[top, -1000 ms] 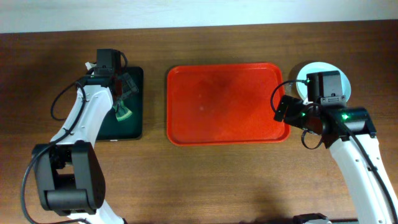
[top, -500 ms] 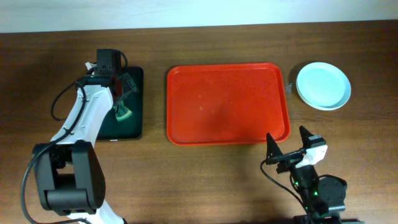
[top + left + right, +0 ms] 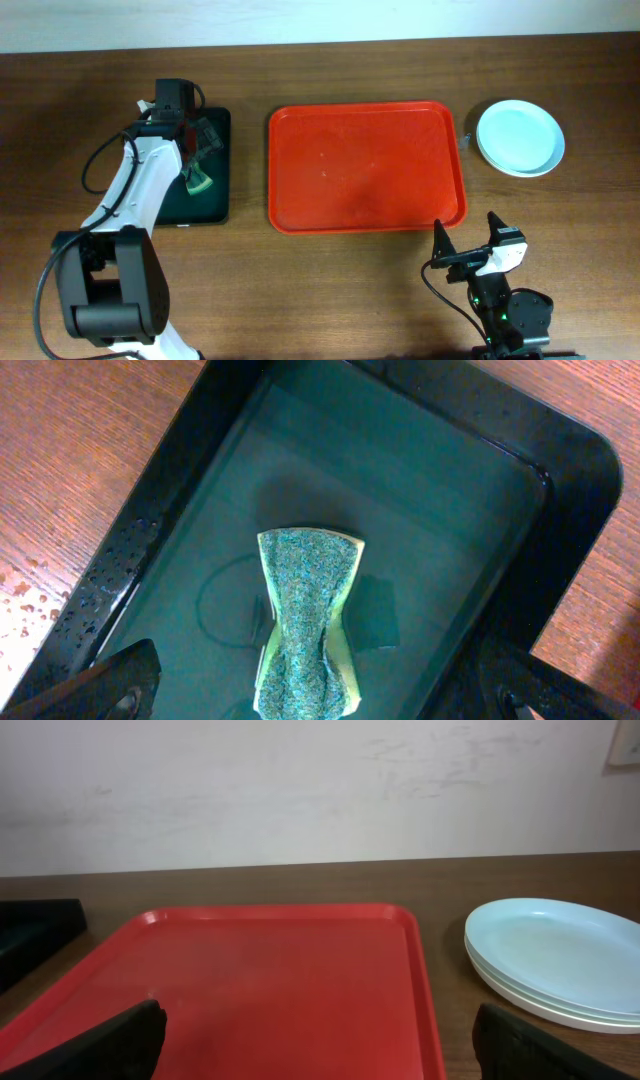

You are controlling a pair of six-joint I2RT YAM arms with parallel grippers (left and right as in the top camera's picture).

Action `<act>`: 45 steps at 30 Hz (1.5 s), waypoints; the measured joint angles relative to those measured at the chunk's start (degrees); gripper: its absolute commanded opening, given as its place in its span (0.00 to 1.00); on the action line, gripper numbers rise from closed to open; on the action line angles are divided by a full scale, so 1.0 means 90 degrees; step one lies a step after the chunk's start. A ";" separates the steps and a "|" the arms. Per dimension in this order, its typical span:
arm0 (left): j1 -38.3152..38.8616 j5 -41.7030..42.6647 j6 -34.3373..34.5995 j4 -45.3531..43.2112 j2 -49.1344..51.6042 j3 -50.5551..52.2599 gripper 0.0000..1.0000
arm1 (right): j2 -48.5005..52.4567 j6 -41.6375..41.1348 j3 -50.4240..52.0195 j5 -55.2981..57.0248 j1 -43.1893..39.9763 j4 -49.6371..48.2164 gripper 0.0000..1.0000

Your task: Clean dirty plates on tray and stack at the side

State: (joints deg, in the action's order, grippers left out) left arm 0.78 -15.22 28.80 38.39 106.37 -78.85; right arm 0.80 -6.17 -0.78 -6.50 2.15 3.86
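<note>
The plates (image 3: 520, 138) sit stacked on the tabletop (image 3: 330, 290), off the tray (image 3: 366, 167) and just beyond its right edge, near its far right corner. A narrow strip of wood shows between stack and rim. They are pale mint-blue, and the top one faces up with a clean-looking surface. From the right wrist view the rims lie nested one over another. At least two edges show, perhaps three, but the angle is too low to count them surely.

The tray lies flat in the middle of the tabletop with its long side running left to right, and its whole red floor is in view.

The right fingers (image 3: 110, 1040) are spread wide and pinch nothing. They hang high above the near side of the tabletop, well apart from the plates, and point across the tray's near edge toward the wall.

At the far left a black tray (image 3: 150, 530) holds a shallow pool of greenish water. A sponge (image 3: 305, 625) lies in it, with a speckled green top, a yellow underside, and a waist squeezed narrow in the middle. The left fingers (image 3: 110, 685) hover over it, spread to either side of the sponge and not touching it.
</note>
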 measured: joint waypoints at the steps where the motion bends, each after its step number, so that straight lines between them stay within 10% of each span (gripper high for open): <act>1: 0.0000 0.0002 0.0000 0.0000 0.0000 0.0000 0.99 | -0.0002 -0.0002 0.0000 0.0000 0.0002 0.0000 0.99; 20: 0.0000 0.0007 -0.0991 -0.0129 -0.0391 0.0289 0.99 | 0.0000 -0.0002 0.0000 0.0002 0.0000 0.0002 0.98; 28: 0.0005 0.1671 -0.3597 -0.3857 -0.5059 0.4974 0.99 | -0.0015 0.0017 0.0000 0.0051 -0.0005 0.0002 0.98; 39: 0.0005 0.2169 -0.4044 -0.5323 -0.9775 0.8505 0.99 | -0.0017 0.0015 0.0000 0.0051 -0.0005 0.0002 0.98; 45: 0.0005 0.2193 -0.4058 -0.3966 -1.0945 0.8653 0.99 | -0.0012 0.0017 0.0000 0.0051 -0.0005 -0.0002 0.98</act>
State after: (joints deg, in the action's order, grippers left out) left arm 0.82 4.51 -7.73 2.70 7.86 -0.97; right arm 0.69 -6.02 -0.78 -6.04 2.11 3.84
